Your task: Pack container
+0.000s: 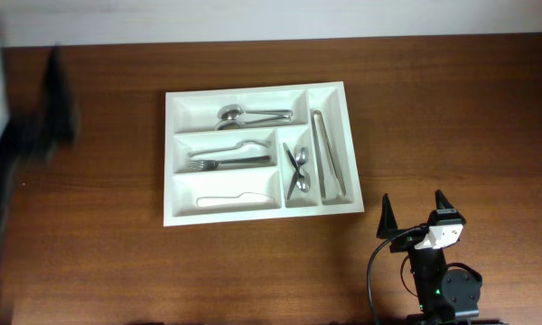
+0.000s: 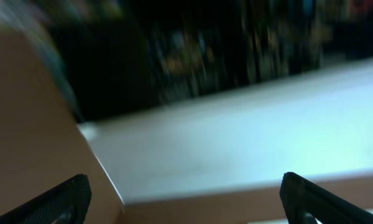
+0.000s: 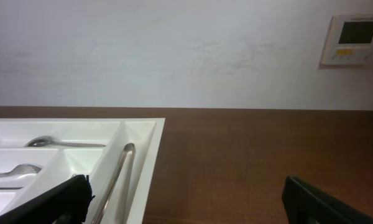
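Note:
The white container (image 1: 166, 158) lies in the middle of the table. Its compartments hold a spoon (image 1: 239, 115), a fork (image 1: 219, 163), a white knife (image 1: 226, 199), small spoons (image 1: 297, 171) and tongs (image 1: 327, 153). My right gripper (image 1: 415, 213) is open and empty, resting at the front right, just right of the container's near corner. In the right wrist view the container's right rim (image 3: 150, 158) and the tongs (image 3: 119, 171) show at the left, with the open fingers (image 3: 186, 202) over bare wood. My left arm (image 1: 36, 117) is a dark blur at the far left; its gripper (image 2: 186, 199) is open and empty.
The brown wooden table (image 1: 452, 126) ends at a pale wall at the back. A white wall panel (image 3: 351, 38) shows in the right wrist view. The left wrist view is blurred, showing a pale surface (image 2: 248, 130) and dark shapes behind.

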